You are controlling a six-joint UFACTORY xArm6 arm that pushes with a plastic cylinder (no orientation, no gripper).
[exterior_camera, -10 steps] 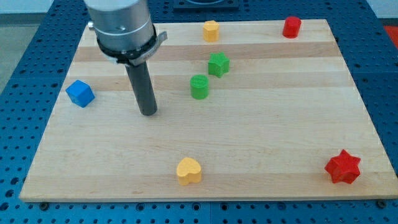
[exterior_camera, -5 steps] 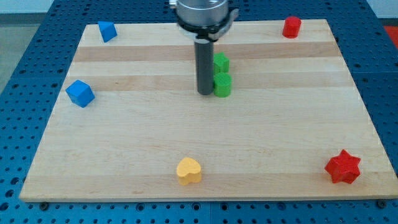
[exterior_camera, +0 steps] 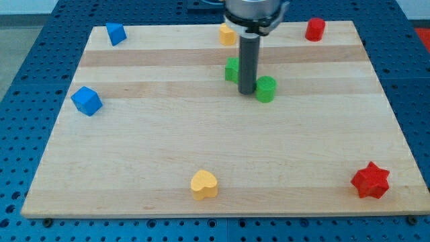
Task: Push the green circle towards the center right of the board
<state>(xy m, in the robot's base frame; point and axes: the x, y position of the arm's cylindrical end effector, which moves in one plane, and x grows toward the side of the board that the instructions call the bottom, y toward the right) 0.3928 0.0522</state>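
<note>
The green circle [exterior_camera: 266,89] is a short green cylinder near the middle of the board, slightly right of centre. My tip [exterior_camera: 247,91] stands on the board right against the circle's left side. A second green block [exterior_camera: 232,69], star-like in shape, sits just up and left of the rod, partly hidden behind it.
A yellow block [exterior_camera: 227,33] and a red block [exterior_camera: 315,29] sit by the top edge, a blue block [exterior_camera: 115,33] at the top left, a blue cube [exterior_camera: 87,101] at the left, a yellow heart [exterior_camera: 204,184] at the bottom, a red star [exterior_camera: 370,180] at the bottom right.
My tip swept from the board's left to the right, met the green circle and pushed it rightwards, away from the other green block.
</note>
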